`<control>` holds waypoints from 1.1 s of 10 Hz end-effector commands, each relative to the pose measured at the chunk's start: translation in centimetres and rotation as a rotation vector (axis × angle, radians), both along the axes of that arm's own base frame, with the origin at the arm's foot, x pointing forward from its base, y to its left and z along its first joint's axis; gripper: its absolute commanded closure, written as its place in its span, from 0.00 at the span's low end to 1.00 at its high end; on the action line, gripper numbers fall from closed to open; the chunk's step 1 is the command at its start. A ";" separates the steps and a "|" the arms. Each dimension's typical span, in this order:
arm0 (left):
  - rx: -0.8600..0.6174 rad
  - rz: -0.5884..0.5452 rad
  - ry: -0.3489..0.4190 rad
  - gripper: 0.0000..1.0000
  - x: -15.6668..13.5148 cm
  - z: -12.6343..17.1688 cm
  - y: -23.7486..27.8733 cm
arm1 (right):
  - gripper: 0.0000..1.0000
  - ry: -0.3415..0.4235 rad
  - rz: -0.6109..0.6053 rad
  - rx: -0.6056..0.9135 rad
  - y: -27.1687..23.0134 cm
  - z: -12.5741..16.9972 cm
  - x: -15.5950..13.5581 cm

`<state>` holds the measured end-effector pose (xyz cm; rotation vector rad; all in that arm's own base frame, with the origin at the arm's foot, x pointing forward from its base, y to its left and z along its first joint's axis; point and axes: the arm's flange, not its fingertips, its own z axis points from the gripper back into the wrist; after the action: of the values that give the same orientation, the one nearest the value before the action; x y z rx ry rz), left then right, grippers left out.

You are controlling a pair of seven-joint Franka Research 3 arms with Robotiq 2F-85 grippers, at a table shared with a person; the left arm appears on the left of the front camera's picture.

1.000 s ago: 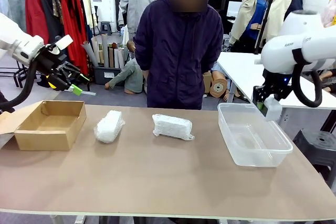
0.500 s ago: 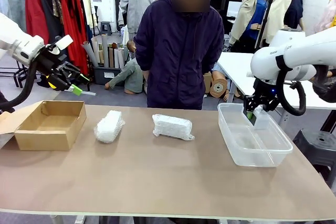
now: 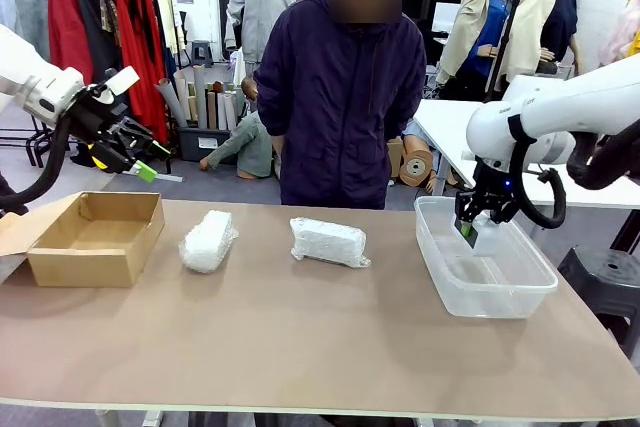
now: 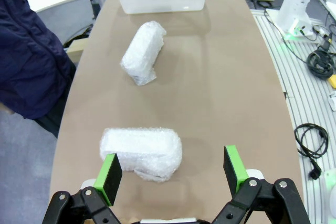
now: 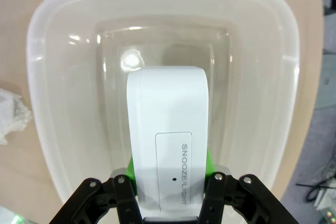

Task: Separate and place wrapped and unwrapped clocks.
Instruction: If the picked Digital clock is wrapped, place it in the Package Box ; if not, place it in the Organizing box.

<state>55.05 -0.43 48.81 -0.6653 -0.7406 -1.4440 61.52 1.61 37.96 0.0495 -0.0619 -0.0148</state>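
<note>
Two bubble-wrapped clocks lie on the table, one [image 3: 207,240] left of centre and one [image 3: 329,241] near the middle; the left wrist view has them near [image 4: 142,152] and farther [image 4: 143,52]. The bare white clock [image 5: 168,135], its top marked SNOOZE/LIGHT, is held by my right gripper [image 3: 472,229], which hangs over the clear plastic tub [image 3: 527,282], the clock just inside its rim. My left gripper [image 3: 143,159] stands open in the air above the cardboard box [image 3: 93,238], its green pads [image 4: 111,178] wide apart.
A person in a dark jacket [image 3: 340,97] stands at the table's far edge behind the wrapped clocks. The tub's floor [image 5: 110,87] is bare under the clock. Cables [image 4: 315,140] lie on the floor beside the table.
My right arm swung left and down, carrying the bare clock from over the tub's right edge to above and into the tub. The left arm and wrapped clocks stayed put.
</note>
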 end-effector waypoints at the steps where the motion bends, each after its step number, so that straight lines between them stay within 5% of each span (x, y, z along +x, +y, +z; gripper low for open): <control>1: -0.005 -0.003 -0.002 0.00 0.0 0.1 -0.1 | 1.00 0.017 -0.011 0.031 -0.7 -0.4 1.2; 11: -0.005 -0.003 -0.002 0.00 0.0 0.1 -0.1 | 1.00 0.194 -0.049 -0.042 -1.2 -5.0 0.7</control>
<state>55.05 -0.44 48.82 -0.6653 -0.7406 -1.4440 61.66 0.30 33.58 0.0382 0.0853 -0.0399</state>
